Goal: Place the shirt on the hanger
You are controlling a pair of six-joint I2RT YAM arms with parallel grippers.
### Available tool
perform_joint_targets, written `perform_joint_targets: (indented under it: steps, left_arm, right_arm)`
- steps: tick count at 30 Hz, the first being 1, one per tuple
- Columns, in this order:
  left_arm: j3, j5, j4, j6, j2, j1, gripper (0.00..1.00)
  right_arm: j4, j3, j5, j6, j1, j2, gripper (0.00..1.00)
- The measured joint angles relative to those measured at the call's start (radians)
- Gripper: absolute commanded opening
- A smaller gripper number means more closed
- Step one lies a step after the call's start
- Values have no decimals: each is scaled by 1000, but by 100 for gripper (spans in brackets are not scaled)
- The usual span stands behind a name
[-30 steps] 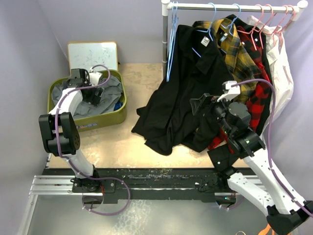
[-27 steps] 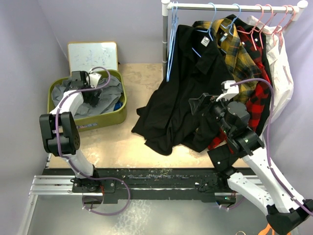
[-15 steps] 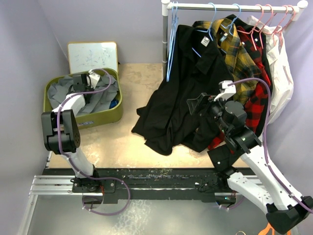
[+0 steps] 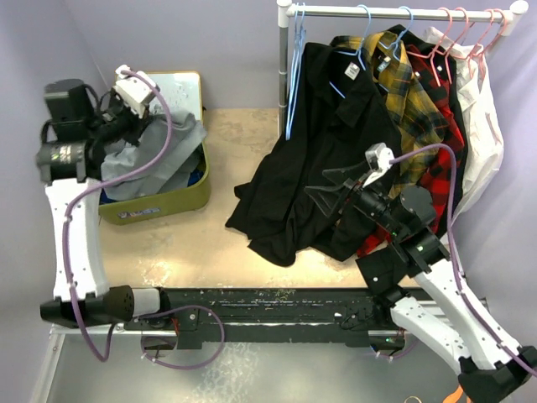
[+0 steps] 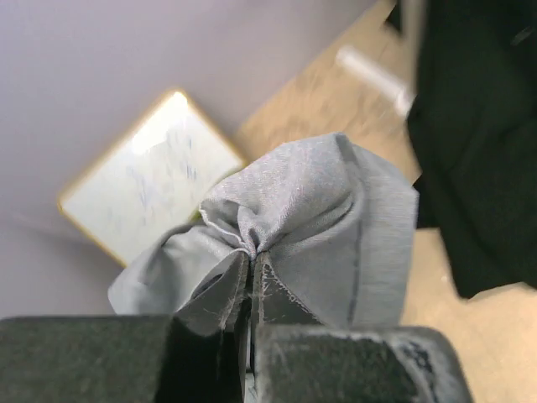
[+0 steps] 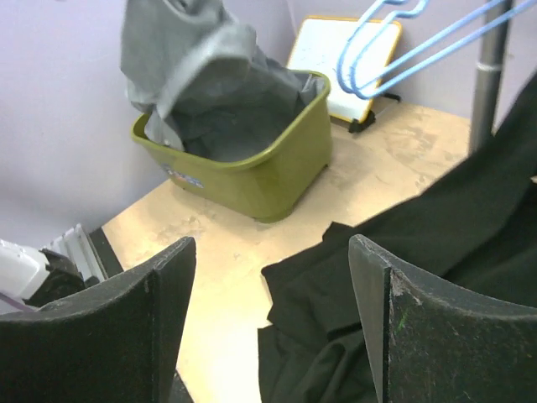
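Observation:
The grey shirt [image 4: 164,147] hangs bunched out of the olive bin [image 4: 172,200]. My left gripper [image 4: 124,128] is raised above the bin and shut on a fold of it. In the left wrist view the grey shirt [image 5: 319,210] is pinched between the closed tips of the left gripper [image 5: 252,262]. In the right wrist view the shirt [image 6: 189,59] drapes down into the bin [image 6: 252,176]. Empty light-blue hangers [image 4: 292,75] dangle at the left end of the rail and show in the right wrist view [image 6: 394,46]. My right gripper [image 4: 321,186] is open over the black shirt [image 4: 306,143], nothing between its fingers [image 6: 168,285].
A rail [image 4: 403,12] on a metal pole [image 4: 284,59] carries the black shirt, a yellow plaid shirt [image 4: 403,75], a red plaid shirt [image 4: 440,151] and a white garment [image 4: 482,117] on blue and pink hangers. A small whiteboard [image 4: 176,88] leans behind the bin.
My left gripper shut on the grey shirt inside the bin, then rose up and back toward the wall, pulling the shirt out. My right gripper shifted left and its jaws narrowed a little.

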Motion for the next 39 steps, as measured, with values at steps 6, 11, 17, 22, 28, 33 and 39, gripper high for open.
perform_joint_targets:
  steps: [6, 11, 17, 22, 28, 33, 39]
  left_arm:
    - [342, 252, -220, -10, -13, -5, 0]
    - [528, 346, -295, -58, 66, -6, 0]
    - [546, 365, -305, -85, 82, -6, 0]
    - [481, 383, -306, -85, 64, -6, 0]
    - [429, 397, -309, -84, 62, -6, 0]
    - [380, 409, -308, -71, 47, -6, 0]
    - [274, 420, -303, -40, 28, -6, 0]
  right_arm:
    - [156, 4, -89, -98, 88, 135, 86]
    - [320, 65, -128, -286, 220, 320, 100]
    - [545, 70, -85, -610, 327, 425, 100]
    - [729, 76, 31, -995, 463, 504, 100]
    - [912, 142, 132, -1341, 519, 748, 100]
    - [998, 244, 192, -1455, 541, 893, 97]
    - [1163, 372, 269, -1524, 571, 1019, 33]
